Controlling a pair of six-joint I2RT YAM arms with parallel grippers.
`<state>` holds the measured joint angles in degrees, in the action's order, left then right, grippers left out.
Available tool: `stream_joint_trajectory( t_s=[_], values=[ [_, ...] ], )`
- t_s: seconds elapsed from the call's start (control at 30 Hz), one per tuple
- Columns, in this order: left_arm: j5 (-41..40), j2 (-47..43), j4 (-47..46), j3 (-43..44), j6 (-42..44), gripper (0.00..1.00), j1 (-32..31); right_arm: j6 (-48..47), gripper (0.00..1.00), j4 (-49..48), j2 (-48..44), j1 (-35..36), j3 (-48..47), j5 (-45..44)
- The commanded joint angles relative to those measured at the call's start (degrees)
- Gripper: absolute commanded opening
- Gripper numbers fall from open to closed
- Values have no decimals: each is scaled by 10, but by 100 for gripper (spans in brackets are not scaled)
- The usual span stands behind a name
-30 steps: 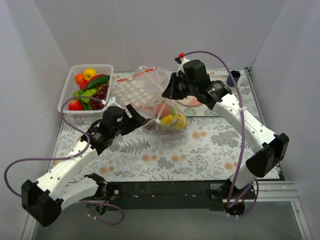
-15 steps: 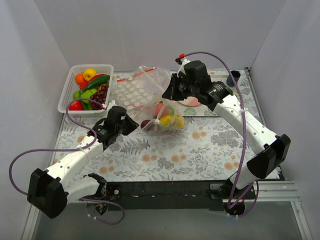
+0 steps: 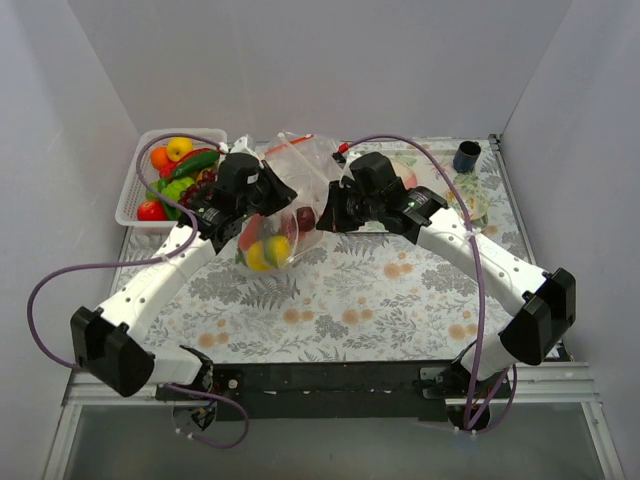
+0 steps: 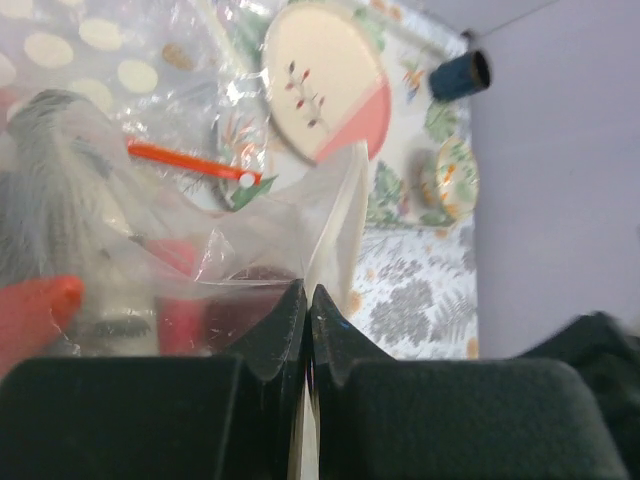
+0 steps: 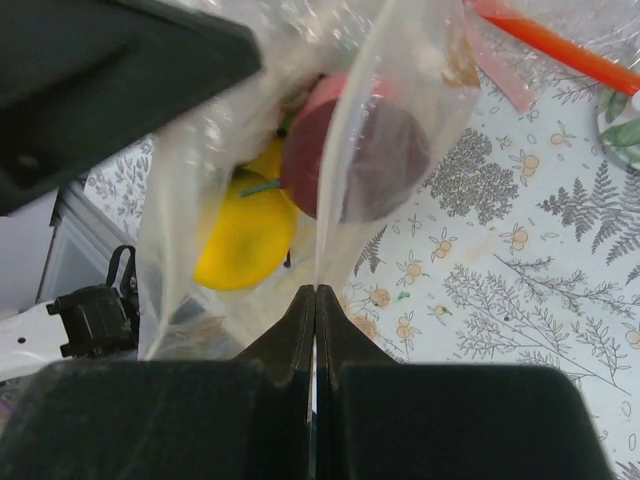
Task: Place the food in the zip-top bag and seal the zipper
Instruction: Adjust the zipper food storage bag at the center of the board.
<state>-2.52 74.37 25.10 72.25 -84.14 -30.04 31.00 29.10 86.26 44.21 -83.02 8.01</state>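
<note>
The zip-top bag (image 3: 297,160) hangs above the floral table, stretched between both grippers. My left gripper (image 3: 272,200) is shut on a fold of its clear film (image 4: 335,215). From the other side my right gripper (image 3: 318,217) is shut on the bag's film too (image 5: 345,215). Food sags in the pouch: a yellow round (image 3: 257,256) (image 5: 240,235), a dark red round (image 5: 372,150) and something red. The red zipper (image 4: 190,162) (image 5: 545,42) shows along the mouth, and whether it is pressed closed cannot be told. More food (image 3: 180,170) lies in the basket.
A white slatted basket (image 3: 130,196) stands at the back left. Behind the right arm are a pink and cream plate (image 4: 325,80), a small patterned bowl (image 4: 450,178) and a blue cup (image 3: 466,157). Grey walls close in the sides and back.
My left gripper has shut on the bag's film. The left arm has risen and the right arm has come down, and the food now hangs further to the left.
</note>
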Motion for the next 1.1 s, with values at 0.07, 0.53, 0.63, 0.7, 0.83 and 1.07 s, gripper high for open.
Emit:
stream_joint_trajectory(
  t_s=[0.07, 0.53, 0.63, 0.7, 0.83, 1.07],
  values=[
    [-10, 4, 50, -32, 22, 0, -5, -23, 1, 0, -21, -18, -53, -54],
    [24, -12, 60, -59, 56, 0, 35, -14, 1, -19, -41, -22, -37, -41],
    [43, -23, 53, -62, 59, 1, 36, -13, 1, -24, -48, -25, -34, -42],
    [37, -32, 65, -54, 61, 7, 38, -10, 1, -31, -42, -28, -29, -37],
    [32, -45, 86, -37, 68, 34, 44, -1, 1, -51, -34, -39, -39, -6],
    [-5, -73, 152, 24, 84, 65, 81, 32, 1, -110, -30, -70, -16, 62]
  ],
)
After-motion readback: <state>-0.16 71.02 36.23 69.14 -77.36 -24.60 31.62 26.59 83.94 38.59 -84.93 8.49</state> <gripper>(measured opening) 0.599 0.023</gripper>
